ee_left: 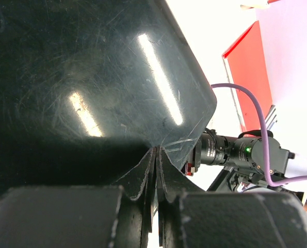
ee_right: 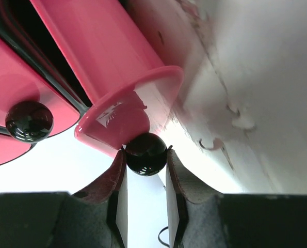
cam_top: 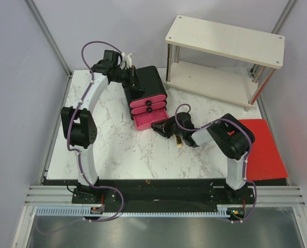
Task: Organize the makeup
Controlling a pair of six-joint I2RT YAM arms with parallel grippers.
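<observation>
Left arm: extended toward the far-left corner of the white marble bench (cam_top: 122,150). The left gripper (ee_left: 156,152) is pressed, fingers together, against the glossy black plastic box (cam_top: 152,77).
Right arm: bent low at mid-bench. The right gripper (ee_right: 145,157) is clamped on the round black knob (ee_right: 143,147) of the pulled-out lowest pink drawer (cam_top: 144,121).
What seems to be a small gold-black tube (cam_top: 180,143) is seen lying beneath the right wrist.

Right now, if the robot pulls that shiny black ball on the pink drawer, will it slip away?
Maybe a little: the knob is round and glossy, so it could squirm out of the right gripper. The pink drawer looks like thin plastic, so it is probably light and slides easily. The black box might scoot, though the left gripper rests against it.
</observation>
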